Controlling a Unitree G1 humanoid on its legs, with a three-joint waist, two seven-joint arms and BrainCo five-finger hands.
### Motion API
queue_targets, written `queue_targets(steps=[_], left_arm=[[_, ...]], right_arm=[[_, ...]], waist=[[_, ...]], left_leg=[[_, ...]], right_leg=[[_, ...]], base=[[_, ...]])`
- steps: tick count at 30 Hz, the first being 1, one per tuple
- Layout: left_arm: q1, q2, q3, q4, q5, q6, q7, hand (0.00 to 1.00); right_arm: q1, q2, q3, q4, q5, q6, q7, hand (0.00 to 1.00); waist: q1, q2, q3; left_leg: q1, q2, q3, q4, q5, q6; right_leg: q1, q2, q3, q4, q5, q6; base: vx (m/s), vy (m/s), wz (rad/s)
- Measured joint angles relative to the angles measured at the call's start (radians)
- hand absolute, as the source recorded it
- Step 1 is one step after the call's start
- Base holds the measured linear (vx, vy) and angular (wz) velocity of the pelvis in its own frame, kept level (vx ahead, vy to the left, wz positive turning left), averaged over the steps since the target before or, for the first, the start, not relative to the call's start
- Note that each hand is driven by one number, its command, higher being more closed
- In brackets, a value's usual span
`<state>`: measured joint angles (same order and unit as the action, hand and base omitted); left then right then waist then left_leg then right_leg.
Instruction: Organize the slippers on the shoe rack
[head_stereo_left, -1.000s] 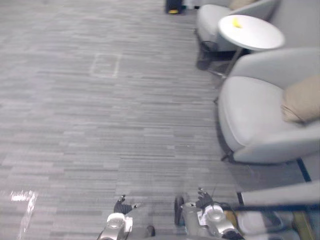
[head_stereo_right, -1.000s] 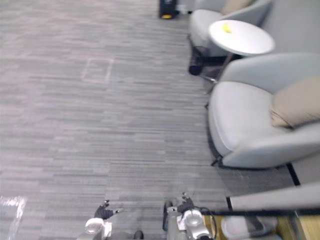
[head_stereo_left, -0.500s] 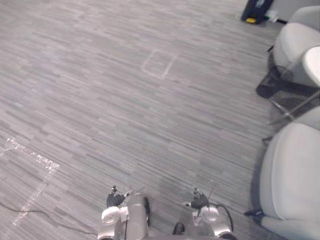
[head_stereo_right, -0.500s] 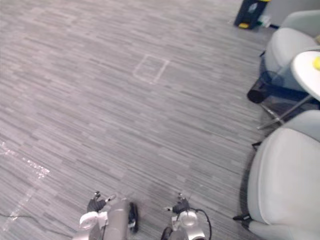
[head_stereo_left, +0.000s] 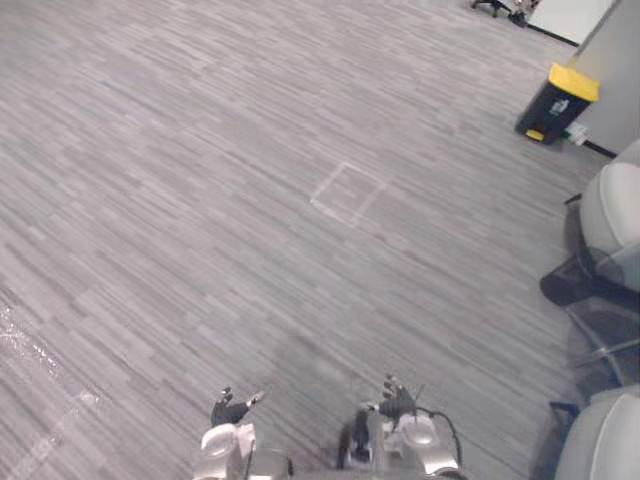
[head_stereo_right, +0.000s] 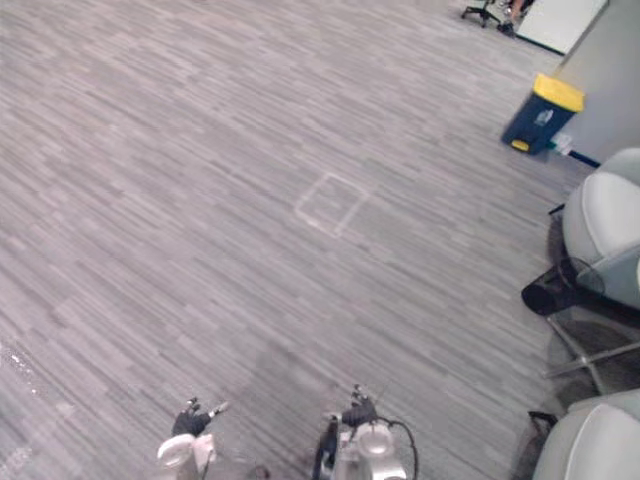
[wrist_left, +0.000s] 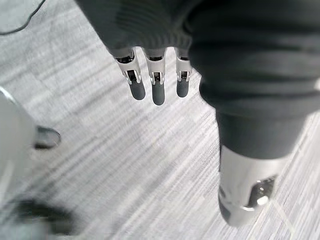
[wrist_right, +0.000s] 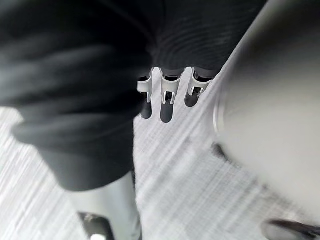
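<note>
My left hand hangs low over the grey plank floor at the lower middle of the head views. Its fingers are straight and relaxed, with the thumb apart, and nothing is in them. A short way to the right of it my right hand hangs at the same height. Its fingers are also straight and hold nothing. Under both hands there is only floor.
A dark bin with a yellow lid stands at the far right by a wall. Grey armchairs line the right edge, with a black wastebasket beside them. A pale square outline marks the floor mid-room.
The camera has swung left: the armchairs and round table slid off to the right, and the rack corner with a slipper left the lower right. Both hands hang as before.
</note>
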<state>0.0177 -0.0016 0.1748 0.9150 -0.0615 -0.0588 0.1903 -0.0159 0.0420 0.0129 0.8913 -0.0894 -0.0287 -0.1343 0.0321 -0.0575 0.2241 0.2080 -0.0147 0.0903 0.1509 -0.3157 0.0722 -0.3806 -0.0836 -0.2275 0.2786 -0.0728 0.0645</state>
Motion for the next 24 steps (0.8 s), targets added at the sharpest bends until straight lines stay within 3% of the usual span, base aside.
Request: queue_targets(steps=[1,2,3,4,5,6,7,8,9,10,11,12,14,16,17,18,19,20,21,22,23,24], left_arm=[[-0.001,0.001,-0.006,0.002,0.000,0.000,-0.001,0.00],[0.007,0.000,-0.016,0.008,0.001,0.000,0.000,0.00],[0.014,-0.010,-0.016,0.012,0.001,0.000,0.000,0.00],[0.018,-0.013,-0.014,0.015,0.002,0.000,0.000,0.00],[0.021,-0.022,-0.009,0.020,0.003,0.000,0.000,0.00],[0.015,-0.034,0.020,0.015,0.007,-0.002,0.000,0.00],[0.014,-0.038,0.041,0.014,0.011,0.000,0.000,0.00],[0.022,-0.051,0.077,-0.003,0.013,0.001,0.002,0.00],[0.035,-0.050,0.085,-0.013,0.020,0.001,0.002,0.00],[0.035,-0.048,0.084,-0.026,0.021,0.001,0.000,0.00],[0.034,-0.038,0.083,-0.052,0.020,0.000,0.000,0.00],[0.037,-0.037,0.083,-0.064,0.020,-0.001,0.000,0.00],[0.046,-0.027,0.084,-0.099,0.021,-0.003,-0.001,0.00],[0.048,-0.034,0.109,-0.116,0.021,-0.003,-0.001,0.00],[0.048,-0.039,0.118,-0.120,0.020,-0.003,-0.001,0.00],[0.053,-0.051,0.125,-0.129,0.018,-0.004,0.000,0.00],[0.056,-0.052,0.123,-0.131,0.017,-0.005,0.000,0.00],[0.062,-0.054,0.123,-0.127,0.012,-0.009,-0.001,0.00],[0.056,-0.038,0.123,-0.127,0.011,-0.011,-0.003,0.00],[0.056,-0.035,0.123,-0.126,0.010,-0.011,-0.003,0.00],[0.056,-0.029,0.123,-0.120,0.010,-0.010,-0.002,0.00],[0.055,-0.022,0.118,-0.107,0.010,-0.002,-0.002,0.00]], right_arm=[[-0.009,0.000,0.000,0.008,0.000,0.001,0.001,0.00],[-0.027,-0.002,0.000,0.023,0.000,0.005,0.002,0.00],[-0.033,-0.012,-0.007,0.019,-0.001,0.010,0.001,0.00],[-0.032,-0.011,-0.011,0.019,-0.001,0.010,0.001,0.00],[-0.031,-0.013,-0.013,0.020,0.000,0.012,0.002,0.00],[-0.031,-0.019,-0.013,0.010,0.001,0.014,0.001,0.00],[-0.030,-0.021,-0.011,-0.002,0.002,0.017,0.002,0.00],[-0.024,-0.020,-0.002,-0.008,0.005,0.029,0.002,0.00],[-0.019,-0.014,0.001,-0.008,0.011,0.036,0.002,0.00],[-0.018,-0.004,-0.001,-0.007,0.012,0.038,-0.002,0.00],[-0.005,0.007,-0.001,-0.006,0.014,0.040,-0.003,0.00],[0.000,0.010,-0.001,-0.004,0.014,0.041,-0.003,0.00],[0.003,0.022,-0.001,-0.004,0.014,0.046,-0.005,0.00],[-0.019,0.024,-0.014,-0.005,0.014,0.046,-0.008,0.00],[-0.023,0.025,-0.015,-0.005,0.013,0.046,-0.010,0.00],[-0.025,0.026,-0.015,-0.005,0.012,0.044,-0.015,0.00],[-0.024,0.026,-0.014,-0.004,0.012,0.044,-0.016,0.00],[-0.023,0.025,0.000,0.004,0.011,0.046,-0.014,0.00],[-0.020,0.027,-0.004,0.004,0.011,0.046,-0.012,0.00],[-0.020,0.028,-0.010,0.002,0.011,0.046,-0.013,0.00],[-0.019,0.027,-0.024,-0.009,0.009,0.045,-0.016,0.00],[-0.007,0.029,-0.040,-0.006,0.009,0.045,-0.014,0.00]], waist=[[-0.005,-0.008,0.004],[-0.024,-0.014,0.007],[-0.037,0.006,-0.001],[-0.036,0.012,-0.005],[-0.026,0.041,-0.016],[-0.029,0.076,-0.014],[-0.030,0.092,-0.009],[-0.016,0.118,0.000],[0.000,0.130,0.004],[0.009,0.126,0.013],[0.028,0.105,0.015],[0.031,0.096,0.015],[0.034,0.068,0.003],[0.055,0.059,0.010],[0.062,0.054,0.013],[0.079,0.056,0.010],[0.083,0.061,0.006],[0.090,0.058,-0.007],[0.089,0.026,-0.022],[0.087,0.019,-0.026],[0.085,0.009,-0.030],[0.081,0.002,-0.032]], left_leg=[[0.022,-0.008,-0.021,-0.010,-0.009,-0.009],[0.072,-0.012,-0.066,-0.010,-0.050,-0.020],[0.100,0.021,-0.117,-0.001,-0.075,-0.034],[0.101,0.030,-0.131,0.012,-0.075,-0.034],[0.060,0.061,-0.149,0.141,-0.073,-0.037],[-0.043,0.099,-0.151,0.376,-0.045,-0.081],[-0.100,0.119,-0.147,0.515,0.001,-0.103],[-0.206,0.170,-0.117,0.777,0.187,-0.139],[-0.265,0.211,-0.087,0.914,0.210,-0.153],[-0.324,0.233,-0.058,1.006,0.166,-0.143],[-0.397,0.232,-0.014,1.030,0.115,-0.134],[-0.428,0.231,0.006,1.017,0.097,-0.129],[-0.540,0.226,0.093,0.837,0.040,-0.109],[-0.599,0.178,0.107,0.497,0.052,-0.102],[-0.607,0.165,0.101,0.414,0.078,-0.108],[-0.606,0.147,0.086,0.262,0.144,-0.117],[-0.606,0.144,0.081,0.219,0.165,-0.119],[-0.601,0.137,0.075,0.237,0.308,-0.100],[-0.604,0.110,0.100,0.267,0.264,-0.068],[-0.602,0.105,0.106,0.269,0.253,-0.063],[-0.577,0.088,0.123,0.276,0.219,-0.042],[-0.526,0.069,0.136,0.284,0.172,-0.023]], right_leg=[[-0.004,0.007,0.014,-0.069,0.033,0.004],[-0.002,0.012,0.052,-0.107,0.069,-0.026],[-0.006,0.026,0.050,-0.032,0.144,-0.069],[-0.009,0.027,0.039,-0.007,0.152,-0.081],[-0.010,0.039,0.002,0.058,0.114,-0.101],[0.031,0.071,-0.027,0.070,0.064,-0.118],[0.058,0.088,-0.035,0.063,0.046,-0.123],[0.131,0.130,-0.030,0.036,0.008,-0.149],[0.188,0.155,-0.019,0.019,-0.023,-0.167],[0.249,0.168,-0.004,0.005,-0.051,-0.171],[0.320,0.163,0.021,-0.019,-0.080,-0.168],[0.349,0.159,0.029,-0.035,-0.088,-0.166],[0.453,0.133,0.056,-0.116,-0.103,-0.140],[0.550,0.100,0.099,-0.170,-0.119,-0.114],[0.570,0.089,0.111,-0.178,-0.128,-0.106],[0.604,0.076,0.130,-0.184,-0.155,-0.087],[0.615,0.073,0.137,-0.184,-0.165,-0.081],[0.651,0.056,0.176,-0.173,-0.221,-0.060],[0.643,0.018,0.193,-0.135,-0.222,-0.069],[0.630,0.011,0.197,-0.114,-0.217,-0.077],[0.582,-0.016,0.217,0.007,-0.187,-0.056],[0.548,-0.038,0.234,0.142,-0.140,-0.012]], base=[[0.67,-0.186,0.96],[0.72,-0.215,1.10],[0.74,-0.235,1.05],[0.66,-0.230,0.85],[0.67,-0.270,0.59],[0.65,-0.268,0.53],[0.66,-0.237,0.10],[0.51,-0.133,-0.31],[0.66,-0.112,-0.47],[0.64,-0.065,-0.45],[0.65,-0.074,-0.31],[0.63,-0.069,-0.27],[0.68,-0.011,-0.26],[0.71,0.124,-0.53],[0.63,0.219,-0.65],[0.49,0.206,-0.50],[0.58,0.291,-0.69],[0.60,0.326,-0.49],[0.62,0.331,-0.41],[0.64,0.324,-0.21],[0.75,0.396,-0.19],[0.62,0.335,-0.20]])
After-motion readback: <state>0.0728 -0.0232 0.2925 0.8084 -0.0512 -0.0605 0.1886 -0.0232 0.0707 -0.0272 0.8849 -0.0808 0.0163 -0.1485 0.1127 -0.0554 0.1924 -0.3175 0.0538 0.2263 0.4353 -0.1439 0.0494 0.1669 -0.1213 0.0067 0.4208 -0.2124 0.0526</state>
